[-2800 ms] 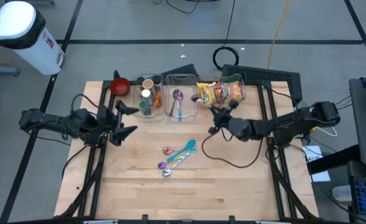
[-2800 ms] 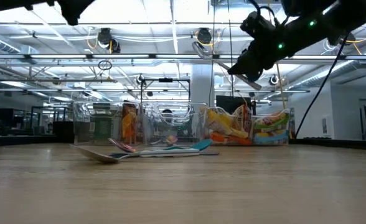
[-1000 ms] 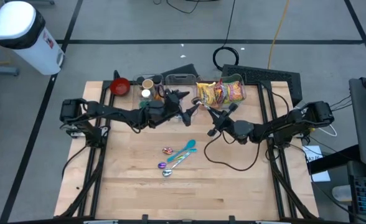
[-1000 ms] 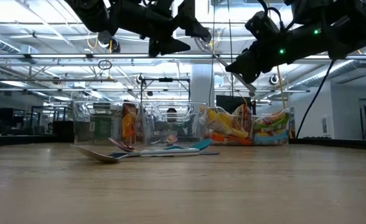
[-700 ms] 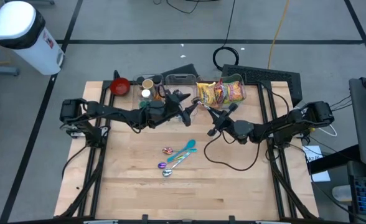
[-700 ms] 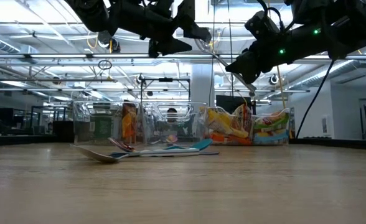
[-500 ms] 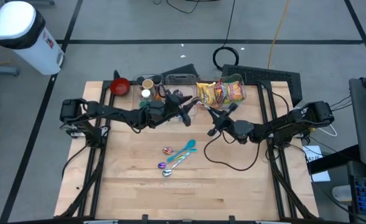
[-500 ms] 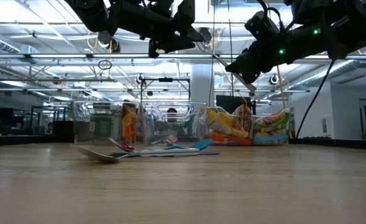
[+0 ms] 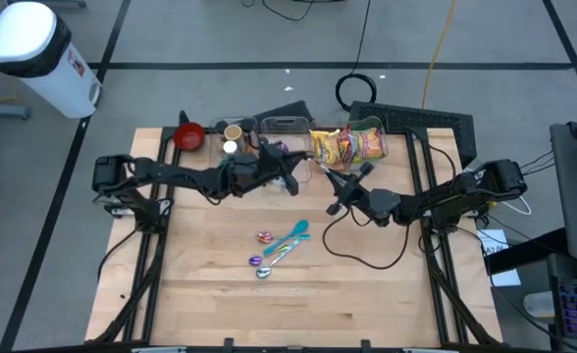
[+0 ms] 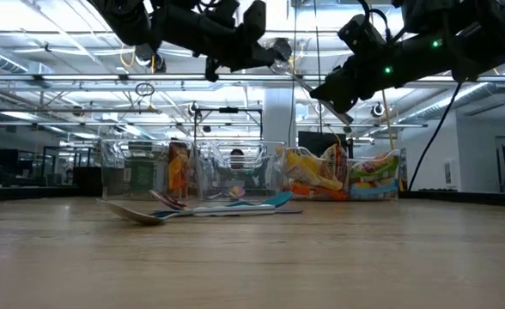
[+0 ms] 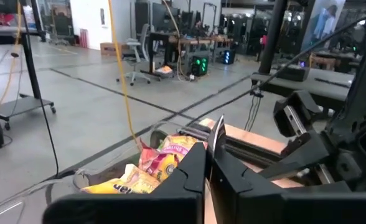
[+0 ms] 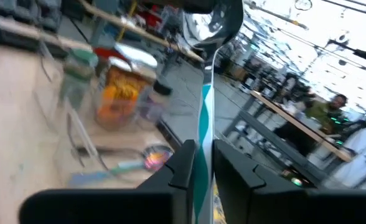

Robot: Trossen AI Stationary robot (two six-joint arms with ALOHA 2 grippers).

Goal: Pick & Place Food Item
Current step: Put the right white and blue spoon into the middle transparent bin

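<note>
Teal-handled spoon (image 12: 204,118) is the one thing gripped, held between both grippers above the table (image 9: 367,294). On the left, the left gripper (image 9: 290,175) reaches across toward the bins, its fingers (image 11: 192,171) pressed together on the spoon's bowl end, which shows edge-on in the left wrist view. The right gripper (image 9: 340,188), just beside it, pinches the spoon's handle with narrow fingers (image 12: 183,165), the shiny bowl standing up beyond them. From above, the spoon itself is hard to make out between the two dark grippers.

Along the table's far edge stand clear bins: the left bin (image 9: 232,147) holds lidded jars and bottles, the middle bin (image 9: 285,126) is partly hidden by the left arm, and the right bin (image 9: 367,129) holds snack bags (image 9: 345,145). Loose spoons (image 9: 279,245) lie mid-table, well apart from both grippers.
</note>
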